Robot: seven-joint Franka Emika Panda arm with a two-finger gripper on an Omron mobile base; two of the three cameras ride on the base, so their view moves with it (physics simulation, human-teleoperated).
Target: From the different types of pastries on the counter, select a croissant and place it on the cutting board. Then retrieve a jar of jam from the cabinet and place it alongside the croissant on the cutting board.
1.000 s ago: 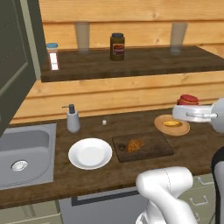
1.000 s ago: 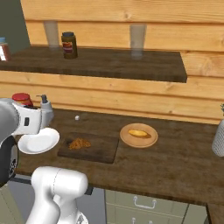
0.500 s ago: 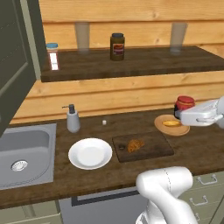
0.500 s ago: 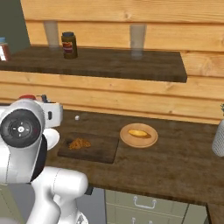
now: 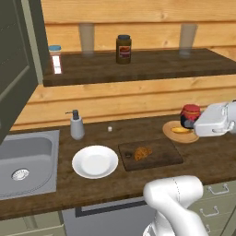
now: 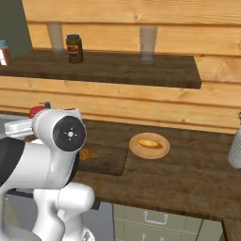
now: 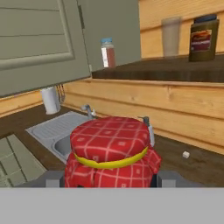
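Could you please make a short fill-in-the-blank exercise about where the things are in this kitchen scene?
1. The pincer is shut on the ____ jar of jam.
2. The croissant lies on the ____.
3. The white plate sits between the cutting board and the ____.
4. The brown jar stands on the wooden ____.

Missing words: red; cutting board; sink; shelf

two base views show the counter point(image 5: 92, 184) from the front, sharing it; hand view close, level
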